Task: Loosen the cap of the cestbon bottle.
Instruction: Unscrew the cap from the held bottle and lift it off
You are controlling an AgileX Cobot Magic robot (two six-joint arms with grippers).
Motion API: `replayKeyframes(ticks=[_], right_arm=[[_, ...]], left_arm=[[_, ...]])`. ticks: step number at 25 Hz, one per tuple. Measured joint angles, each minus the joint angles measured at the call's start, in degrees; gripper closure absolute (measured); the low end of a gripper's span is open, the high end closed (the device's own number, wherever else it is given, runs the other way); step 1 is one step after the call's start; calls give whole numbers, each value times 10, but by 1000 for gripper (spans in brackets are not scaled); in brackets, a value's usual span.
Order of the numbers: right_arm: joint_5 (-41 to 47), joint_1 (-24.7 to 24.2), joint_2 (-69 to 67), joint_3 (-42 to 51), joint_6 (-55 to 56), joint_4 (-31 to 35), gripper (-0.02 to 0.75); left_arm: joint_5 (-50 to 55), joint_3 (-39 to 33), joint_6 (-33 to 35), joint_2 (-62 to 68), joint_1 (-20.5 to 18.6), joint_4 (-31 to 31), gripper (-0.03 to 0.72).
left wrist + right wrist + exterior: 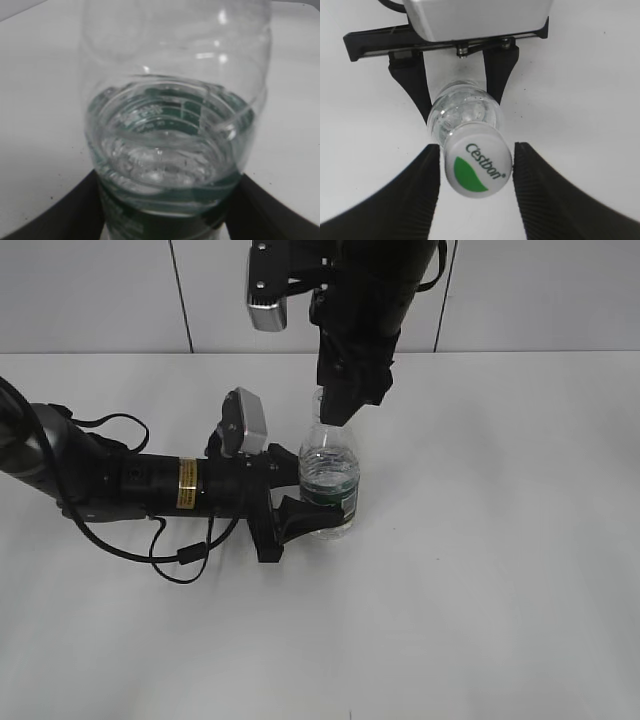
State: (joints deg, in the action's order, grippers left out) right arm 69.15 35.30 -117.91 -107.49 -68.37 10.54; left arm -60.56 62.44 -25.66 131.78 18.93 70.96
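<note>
The cestbon bottle (328,475) stands upright on the white table, clear with water and a dark green label. It fills the left wrist view (170,125). My left gripper (315,504) reaches in from the left and is shut on the bottle's body at the label band; its black fingers press both sides (165,212). The white cap (477,167) with its green leaf mark faces the right wrist camera. My right gripper (476,150) hangs straight above, its fingers close on either side of the cap with a thin gap on the left side. In the exterior view the right gripper (337,412) hides the cap.
The left arm (130,480) lies low across the table's left half with a looped cable (185,555). The right arm (360,300) comes down from the back wall. Bare white table (500,570) surrounds the bottle.
</note>
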Motion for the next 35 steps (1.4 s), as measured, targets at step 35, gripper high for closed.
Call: replayKeyframes(ticks=[35], right_arm=[[8, 0, 23, -3, 733, 2, 228]], left_arm=[[0, 0, 0, 0, 0, -1, 271]])
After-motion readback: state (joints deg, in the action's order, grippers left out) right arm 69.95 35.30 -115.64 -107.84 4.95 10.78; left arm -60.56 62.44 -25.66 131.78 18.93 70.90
